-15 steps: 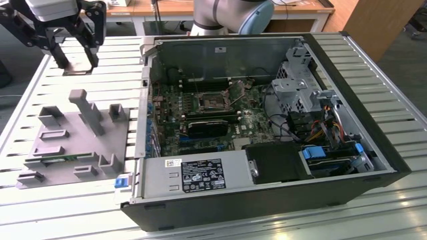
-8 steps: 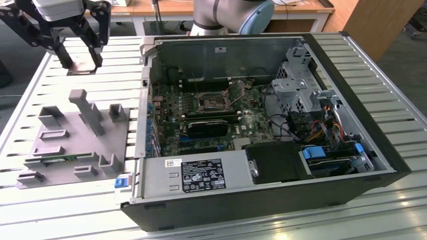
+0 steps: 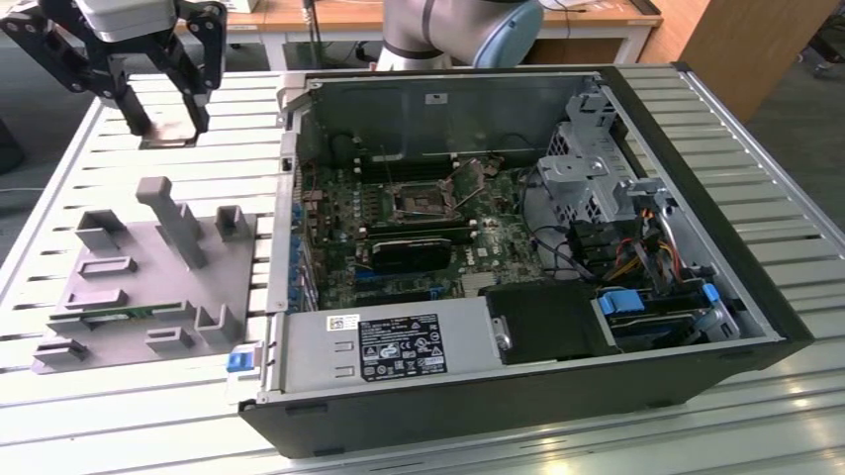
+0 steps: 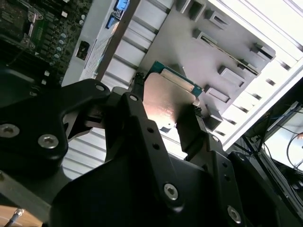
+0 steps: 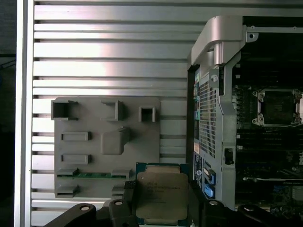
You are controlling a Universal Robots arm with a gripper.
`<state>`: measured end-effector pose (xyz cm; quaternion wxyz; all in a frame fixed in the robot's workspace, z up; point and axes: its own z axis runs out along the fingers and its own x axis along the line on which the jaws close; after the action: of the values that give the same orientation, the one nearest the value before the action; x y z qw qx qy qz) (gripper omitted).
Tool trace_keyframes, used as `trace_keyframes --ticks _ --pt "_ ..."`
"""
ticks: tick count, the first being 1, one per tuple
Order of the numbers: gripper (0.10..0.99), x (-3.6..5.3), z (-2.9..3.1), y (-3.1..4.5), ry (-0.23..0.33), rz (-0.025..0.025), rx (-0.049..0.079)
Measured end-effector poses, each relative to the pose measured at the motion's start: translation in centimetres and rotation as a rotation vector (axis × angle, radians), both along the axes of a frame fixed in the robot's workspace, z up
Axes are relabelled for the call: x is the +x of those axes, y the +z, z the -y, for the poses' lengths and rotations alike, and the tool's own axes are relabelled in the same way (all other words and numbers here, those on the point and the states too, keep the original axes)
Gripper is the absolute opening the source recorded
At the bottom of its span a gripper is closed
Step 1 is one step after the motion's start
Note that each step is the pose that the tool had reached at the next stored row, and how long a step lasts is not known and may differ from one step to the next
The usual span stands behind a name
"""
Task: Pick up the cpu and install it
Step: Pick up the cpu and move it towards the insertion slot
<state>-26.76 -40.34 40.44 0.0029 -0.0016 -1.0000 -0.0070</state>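
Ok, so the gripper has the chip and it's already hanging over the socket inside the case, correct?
No. The gripper is shut on the chip, but it hangs over the slatted table by the grey holder, outside the case. The first wrist view shows the socket apart from it, with nothing in it.

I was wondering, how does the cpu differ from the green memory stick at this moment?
The cpu is square with a silver-grey metal top; the memory stick is a long, thin green strip. The cpu is held up in the claw; the memory stick lies in the grey holder. Both are outside the computer case.
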Motion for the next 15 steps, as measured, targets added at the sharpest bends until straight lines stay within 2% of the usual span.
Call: trace_keyframes --ticks 15 --pt "0.525 0.87 0.0 0.0 0.0 0.0 0.0"
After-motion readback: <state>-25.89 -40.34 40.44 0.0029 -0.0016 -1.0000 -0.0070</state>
